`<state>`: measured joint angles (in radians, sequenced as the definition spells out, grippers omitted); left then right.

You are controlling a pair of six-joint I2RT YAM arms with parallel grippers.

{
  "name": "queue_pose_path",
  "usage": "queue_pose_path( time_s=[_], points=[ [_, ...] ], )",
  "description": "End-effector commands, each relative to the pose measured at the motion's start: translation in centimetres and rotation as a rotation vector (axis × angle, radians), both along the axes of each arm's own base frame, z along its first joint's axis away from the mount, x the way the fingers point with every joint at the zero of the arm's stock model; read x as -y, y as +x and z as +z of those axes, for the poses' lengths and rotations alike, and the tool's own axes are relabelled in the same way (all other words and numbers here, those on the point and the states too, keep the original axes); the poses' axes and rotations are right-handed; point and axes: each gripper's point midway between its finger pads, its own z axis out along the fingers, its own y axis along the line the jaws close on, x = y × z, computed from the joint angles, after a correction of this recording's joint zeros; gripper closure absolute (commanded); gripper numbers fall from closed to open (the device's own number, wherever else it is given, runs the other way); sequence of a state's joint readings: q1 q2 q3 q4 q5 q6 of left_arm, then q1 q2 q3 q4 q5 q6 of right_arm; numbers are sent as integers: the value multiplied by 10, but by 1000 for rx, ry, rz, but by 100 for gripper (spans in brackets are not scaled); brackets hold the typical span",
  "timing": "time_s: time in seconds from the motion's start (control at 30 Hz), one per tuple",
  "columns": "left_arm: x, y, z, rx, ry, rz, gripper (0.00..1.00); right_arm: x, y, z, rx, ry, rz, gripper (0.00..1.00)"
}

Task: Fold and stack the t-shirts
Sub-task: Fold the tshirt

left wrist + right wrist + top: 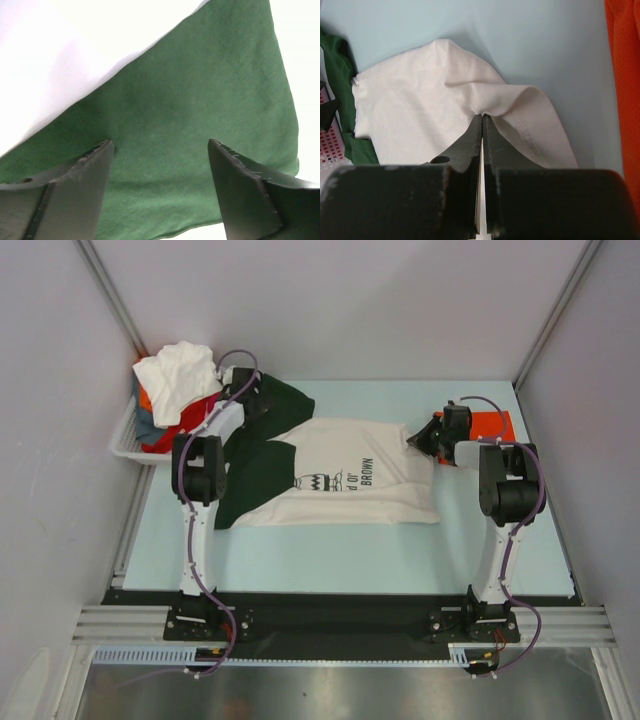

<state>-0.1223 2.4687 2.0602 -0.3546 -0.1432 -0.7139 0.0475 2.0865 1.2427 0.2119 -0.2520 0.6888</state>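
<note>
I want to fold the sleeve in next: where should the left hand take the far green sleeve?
Probably its outer hem: the green sleeve of the cream t-shirt lies flat on the table, so drop the open left hand from above, pinching that thin edge.

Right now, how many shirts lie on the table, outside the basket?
2: the cream shirt spread mid-table, and the orange shirt at the far right. Other shirts are heaped in the basket; some may be hidden.

cream t-shirt [345,475] spread flat | right gripper [415,442] on its corner | basket [122,448] far-left
</note>
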Motion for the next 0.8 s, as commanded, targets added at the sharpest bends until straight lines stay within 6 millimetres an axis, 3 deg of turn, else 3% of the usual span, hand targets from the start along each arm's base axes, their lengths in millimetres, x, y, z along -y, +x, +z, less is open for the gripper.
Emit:
queue_pose_path(
  time_s=[0.0,0.17,0.37,0.43,0.47,0.5,0.6,0.77],
  points=[
    [16,-23,-35,-111,-57,-27,21,0,7,30,77,19,1,100],
    [27,-29,-38,-124,-58,-65,32,2,8,35,86,31,0,100],
    [37,-43,-39,-177,29,-130,31,0,8,39,92,53,5,100],
    [39,-53,-50,-241,48,-158,29,1,8,38,92,56,5,100],
    [41,-45,-37,-223,70,-191,29,1,8,41,96,58,4,100],
    [42,-57,-45,-292,88,-213,29,1,7,40,94,63,7,100],
    [43,-65,-45,-348,133,-258,30,1,7,43,101,70,7,100],
    [31,-78,-46,-380,179,-239,32,1,7,44,102,77,12,100]
  ],
)
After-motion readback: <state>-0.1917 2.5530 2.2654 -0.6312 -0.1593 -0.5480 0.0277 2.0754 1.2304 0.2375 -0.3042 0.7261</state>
